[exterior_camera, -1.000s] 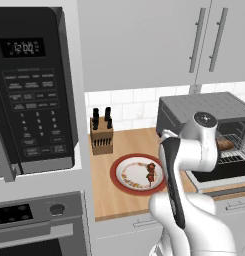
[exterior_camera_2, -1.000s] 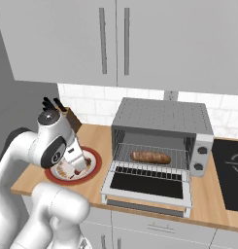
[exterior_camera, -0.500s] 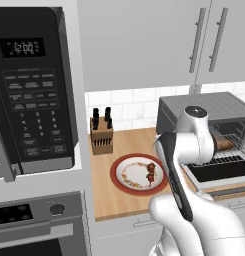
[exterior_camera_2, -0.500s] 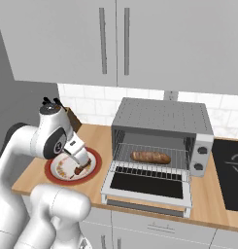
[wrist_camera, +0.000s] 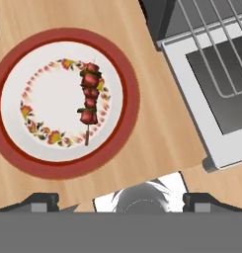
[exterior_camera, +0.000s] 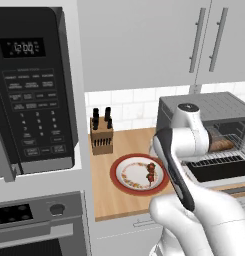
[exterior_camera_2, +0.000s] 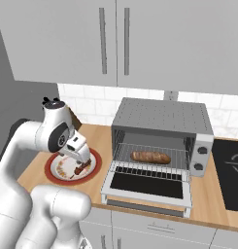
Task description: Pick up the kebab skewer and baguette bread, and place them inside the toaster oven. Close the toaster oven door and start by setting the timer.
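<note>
bright even rendered light, soft faint shadows, slightly pixelated

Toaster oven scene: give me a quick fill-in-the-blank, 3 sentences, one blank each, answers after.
1. The baguette bread lies on the wire rack inside the ____.
2. The kebab skewer lies on a red-rimmed ____.
3. The toaster oven door is ____.

Missing words: toaster oven; plate; open
</note>
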Tool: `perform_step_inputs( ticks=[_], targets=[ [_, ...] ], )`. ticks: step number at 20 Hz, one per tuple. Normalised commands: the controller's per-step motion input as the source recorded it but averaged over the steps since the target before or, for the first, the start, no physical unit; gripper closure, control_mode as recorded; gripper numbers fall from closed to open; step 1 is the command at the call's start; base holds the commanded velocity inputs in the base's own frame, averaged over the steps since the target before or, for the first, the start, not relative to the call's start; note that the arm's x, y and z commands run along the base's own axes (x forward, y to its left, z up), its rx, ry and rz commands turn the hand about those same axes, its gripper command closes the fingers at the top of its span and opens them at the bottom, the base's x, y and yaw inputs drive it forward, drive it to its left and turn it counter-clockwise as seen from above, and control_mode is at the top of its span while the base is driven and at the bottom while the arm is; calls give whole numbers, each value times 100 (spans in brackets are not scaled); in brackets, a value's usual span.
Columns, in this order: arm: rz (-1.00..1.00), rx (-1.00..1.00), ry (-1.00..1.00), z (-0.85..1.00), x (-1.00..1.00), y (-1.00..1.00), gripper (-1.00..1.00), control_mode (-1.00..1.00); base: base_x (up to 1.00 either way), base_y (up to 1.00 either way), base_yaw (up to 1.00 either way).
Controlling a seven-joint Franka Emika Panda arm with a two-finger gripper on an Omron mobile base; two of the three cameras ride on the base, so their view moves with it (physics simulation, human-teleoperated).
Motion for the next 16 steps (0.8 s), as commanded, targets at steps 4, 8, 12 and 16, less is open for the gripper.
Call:
perform_step_inputs(
  ticks=[4,8,12,16],
  targets=[
    [2,-6,0,-41,0,12,-100,-100,0,0,0],
    [0,-1,0,-37,20,0,-100,-100,0,0,0],
    [0,0,0,-37,21,0,-100,-100,0,0,0],
    [0,0,0,-24,25,0,-100,-100,0,0,0]
  ],
)
